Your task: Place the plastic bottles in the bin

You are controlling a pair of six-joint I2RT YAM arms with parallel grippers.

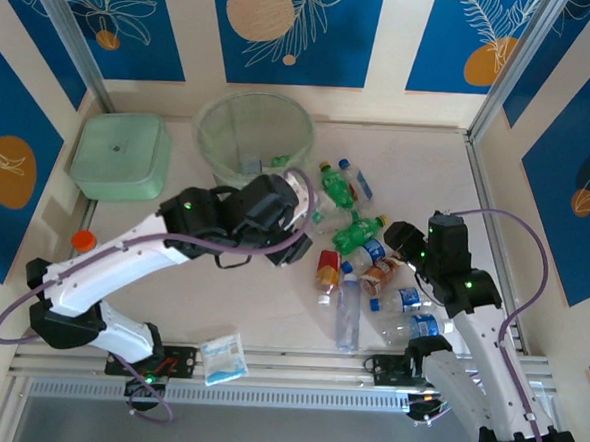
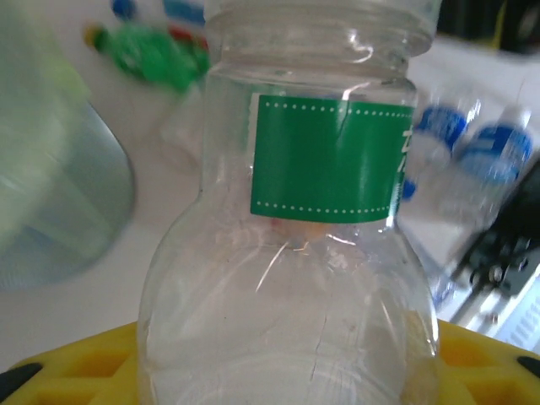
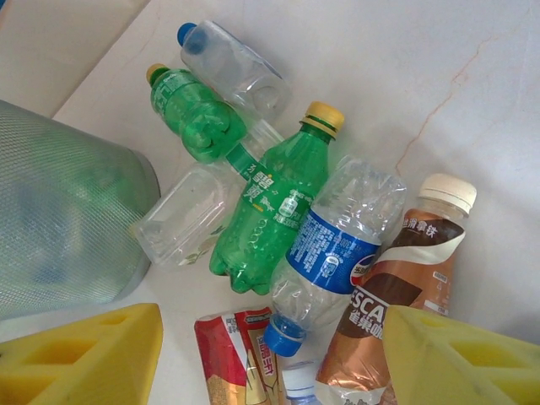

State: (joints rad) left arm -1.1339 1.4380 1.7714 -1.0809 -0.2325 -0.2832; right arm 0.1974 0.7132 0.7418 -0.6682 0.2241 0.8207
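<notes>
My left gripper (image 1: pixel 297 213) (image 2: pixel 278 371) is shut on a clear bottle with a green label (image 2: pixel 325 160), whose body sits between the yellow fingers (image 2: pixel 67 367). The bin (image 1: pixel 220 141) (image 3: pixel 67 219) stands just behind and left of it. Several bottles lie in a heap right of centre: a crushed green one (image 1: pixel 335 183) (image 3: pixel 194 118), a green yellow-capped one (image 3: pixel 270 202), a blue-labelled one (image 3: pixel 333 245), a brown one (image 3: pixel 396 295) and a red-labelled one (image 3: pixel 236 354). My right gripper (image 1: pixel 402 246) (image 3: pixel 270 371) hovers open over the heap, holding nothing.
A square pale-green lidded box (image 1: pixel 122 155) sits left of the bin. A blue-and-white sachet (image 1: pixel 224 359) lies on the front rail (image 1: pixel 296 361), and an orange cap (image 1: pixel 83 239) shows at the left. Walls close in the back and both sides.
</notes>
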